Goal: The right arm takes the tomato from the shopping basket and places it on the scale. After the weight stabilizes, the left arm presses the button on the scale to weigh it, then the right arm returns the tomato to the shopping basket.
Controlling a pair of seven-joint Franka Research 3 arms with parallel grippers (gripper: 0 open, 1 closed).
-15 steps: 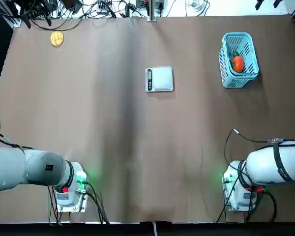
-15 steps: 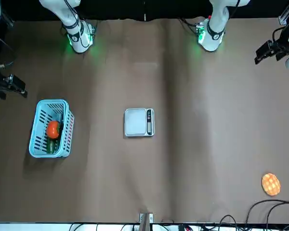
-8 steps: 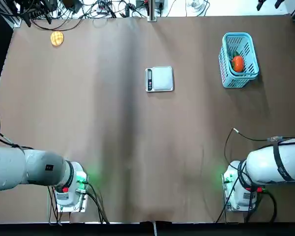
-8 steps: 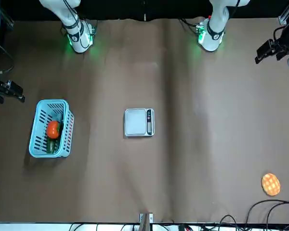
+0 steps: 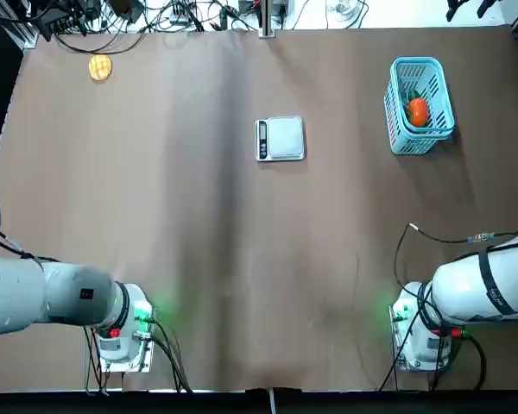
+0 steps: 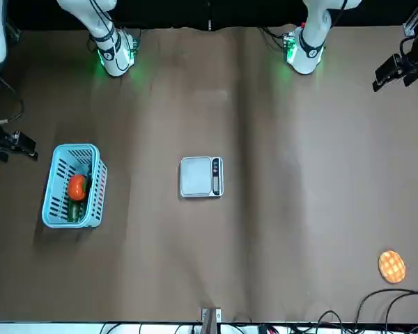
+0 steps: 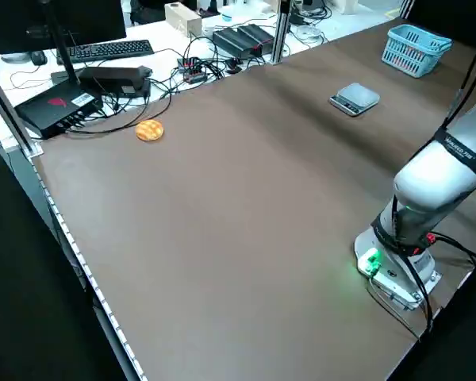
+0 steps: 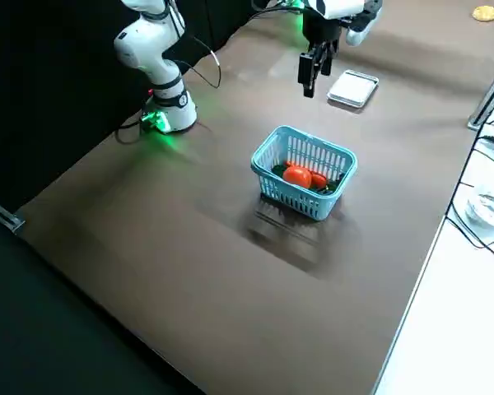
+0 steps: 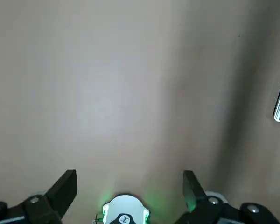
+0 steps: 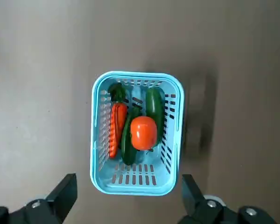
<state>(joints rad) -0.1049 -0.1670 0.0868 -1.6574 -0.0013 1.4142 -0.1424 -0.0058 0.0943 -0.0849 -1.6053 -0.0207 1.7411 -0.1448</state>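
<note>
Nearest the robot, the two arm bases sit at the table's edge, the left arm [image 5: 34, 297] and the right arm [image 5: 479, 289] both folded high so that the brown table [image 5: 242, 259] between them is open for work. The left gripper [image 9: 129, 184] hangs high over its own side of the table with its fingers spread wide and nothing between them; it looks parked there because its job, pressing the button, comes only once something rests on the scale.

Farther out, at mid-table, the scale [image 5: 281, 139] lies flat with its platform bare and its dark strip toward the robot's left, a fair spot for both arms to reach.

The right gripper [image 10: 129, 186] hovers well above the shopping basket [image 5: 432, 65], fingers wide apart and empty, with the basket just ahead of them in the wrist view. That stance suits a descent from above, since the basket's lattice walls would block a sideways approach. The tomato [image 10: 143, 132] sits in the basket on top of the other produce, touching a dark green cucumber [image 10: 154, 106] and near a carrot [image 10: 117, 125], so it seems reachable without moving them. The pick looks not yet begun.

Farthest off, at the far left corner, a round waffle-like disc [image 5: 100, 66] lies alone, well apart from everything in play.
</note>
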